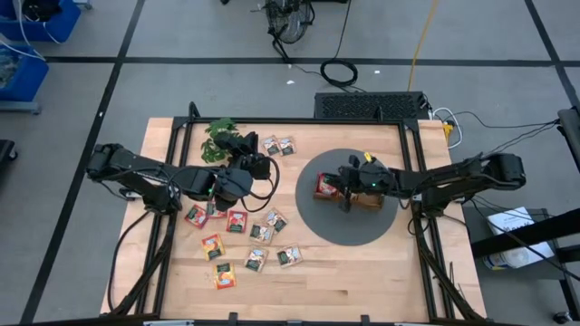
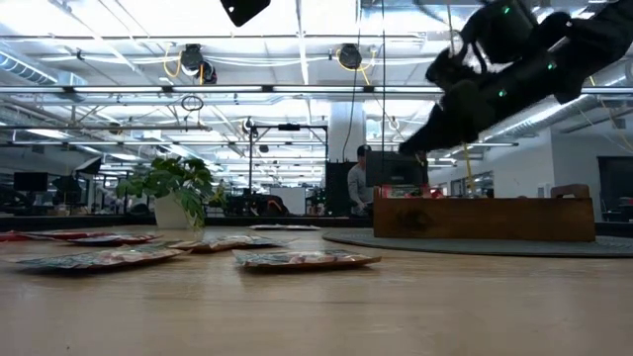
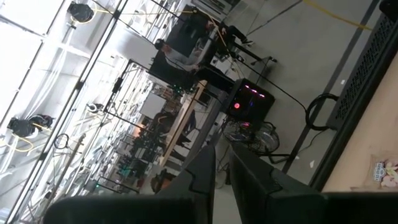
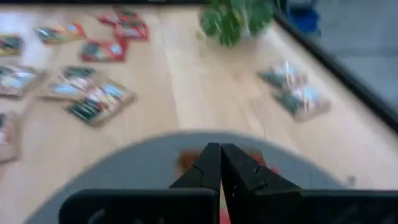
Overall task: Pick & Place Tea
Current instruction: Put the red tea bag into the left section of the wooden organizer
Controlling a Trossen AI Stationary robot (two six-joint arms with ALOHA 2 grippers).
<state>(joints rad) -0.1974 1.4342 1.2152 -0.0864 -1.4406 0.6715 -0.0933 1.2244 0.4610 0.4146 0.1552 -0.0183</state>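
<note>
Several tea sachets [image 1: 237,220] lie flat on the wooden table, between its middle and its left side; two more [image 1: 280,145] lie near the far edge. One red sachet [image 1: 324,186] lies in the left end of the brown wooden tray [image 1: 367,201], which stands on a round grey mat [image 1: 349,226]. My right gripper [image 1: 344,186] hovers shut and empty over that end of the tray [image 2: 485,218], its fingers [image 4: 211,163] slanting down. My left gripper [image 1: 245,145] hangs high over the table near the plant, pointing level toward the far edge, its fingers [image 3: 208,174] all but together with nothing between them.
A small leafy plant [image 1: 217,138] in a white pot [image 2: 178,210] stands at the far left of the table. A black frame rail [image 1: 172,217] runs along each side of the table. Bare wood lies along the near edge [image 1: 344,290].
</note>
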